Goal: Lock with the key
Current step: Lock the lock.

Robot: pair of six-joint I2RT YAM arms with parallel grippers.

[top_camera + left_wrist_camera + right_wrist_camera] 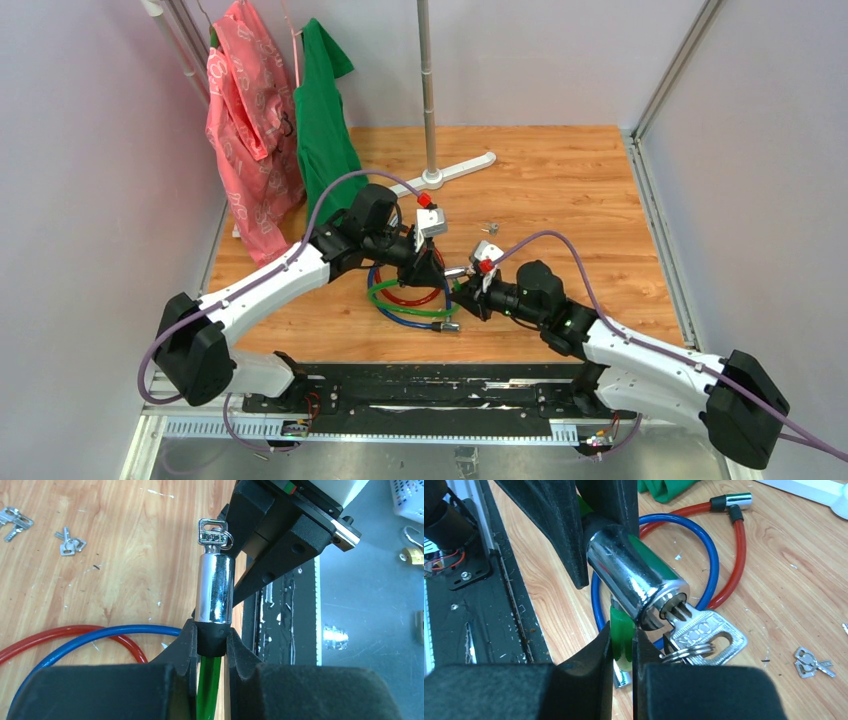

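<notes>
The left pincer [212,639] is clamped on the black collar of the chrome lock cylinder [214,587] that ends the green cable [207,692], and it holds the cylinder above the desk [580,190]. The key [214,532] sits pushed into the cylinder's free end, its bow and split ring sticking out. The right pincer [622,636] is just beside that end with its jaws narrow. A stretch of green cable shows in the slit, but I cannot tell whether they pinch it. The two pincers meet near the desk's middle, over the coiled red cable [55,635] and blue cable [100,632]. The black rail [430,390] along the near edge lies close by. Loose key bunches [70,542] lie apart on the wood. Open wood runs from the right pincer to the desk's right edge. The stand pole [428,90] is at the back centre, and hanging clothes [290,120] crowd the far left.
</notes>
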